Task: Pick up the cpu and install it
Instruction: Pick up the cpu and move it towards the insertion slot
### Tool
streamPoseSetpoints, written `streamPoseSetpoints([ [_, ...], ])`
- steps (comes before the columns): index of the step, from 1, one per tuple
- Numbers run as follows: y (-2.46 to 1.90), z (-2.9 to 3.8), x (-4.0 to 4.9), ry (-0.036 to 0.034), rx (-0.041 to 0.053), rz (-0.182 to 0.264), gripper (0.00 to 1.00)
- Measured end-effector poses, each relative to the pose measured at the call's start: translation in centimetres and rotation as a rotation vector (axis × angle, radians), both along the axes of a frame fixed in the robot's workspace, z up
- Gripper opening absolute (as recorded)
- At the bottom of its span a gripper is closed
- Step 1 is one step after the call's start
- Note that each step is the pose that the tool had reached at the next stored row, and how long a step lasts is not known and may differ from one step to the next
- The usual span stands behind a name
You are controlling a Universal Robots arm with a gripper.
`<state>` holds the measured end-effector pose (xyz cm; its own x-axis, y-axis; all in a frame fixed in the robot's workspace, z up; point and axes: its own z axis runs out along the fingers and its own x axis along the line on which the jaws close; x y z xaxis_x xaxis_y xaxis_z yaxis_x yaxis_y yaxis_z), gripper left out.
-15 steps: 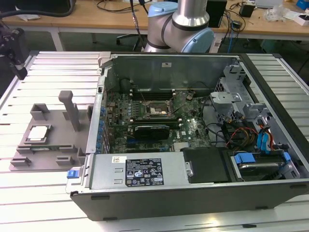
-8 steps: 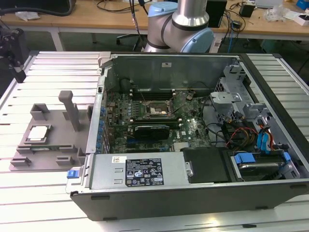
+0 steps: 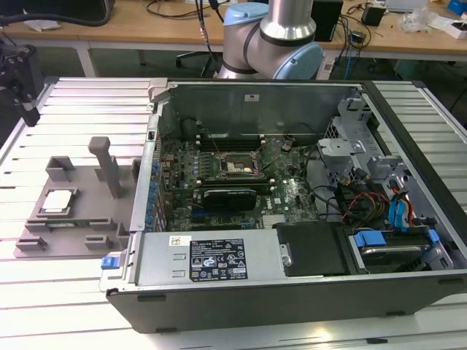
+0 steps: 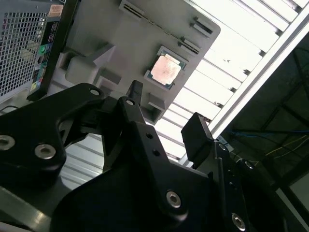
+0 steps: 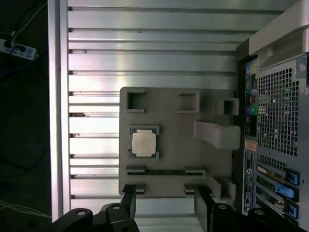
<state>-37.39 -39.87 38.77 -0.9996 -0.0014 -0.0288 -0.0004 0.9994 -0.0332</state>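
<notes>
The cpu (image 3: 58, 200) is a small silvery square chip lying flat in a pocket of the grey fixture tray (image 3: 84, 219), at the exterior view's left, beside the computer case. Both wrist views look down on the cpu (image 5: 144, 143) (image 4: 165, 68) on the tray (image 5: 169, 121). My gripper (image 5: 165, 197) (image 4: 166, 116) hangs well above the tray, open, with nothing between its black fingers (image 5: 128, 198). In the exterior view its dark body (image 3: 28, 106) shows at the far left. The black square socket (image 3: 235, 166) sits on the motherboard inside the case.
The open computer case (image 3: 292, 292) lies on a slatted metal table (image 3: 80, 102), with cables, a drive bay and a black card inside. A tall grey post (image 3: 109, 168) rises from the tray near the cpu. The table's edge (image 5: 55, 121) runs beside the tray.
</notes>
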Motion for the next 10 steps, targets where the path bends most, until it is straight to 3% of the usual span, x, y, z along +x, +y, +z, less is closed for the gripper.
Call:
streamPoseSetpoints([
  [3,0.00,-0.29,0.00,0.0000,0.0000,0.000,0.60],
  [6,0.00,-0.99,0.00,0.0000,0.0000,0.000,0.60],
  [10,0.00,-1.30,0.00,0.0000,0.0000,0.000,0.60],
])
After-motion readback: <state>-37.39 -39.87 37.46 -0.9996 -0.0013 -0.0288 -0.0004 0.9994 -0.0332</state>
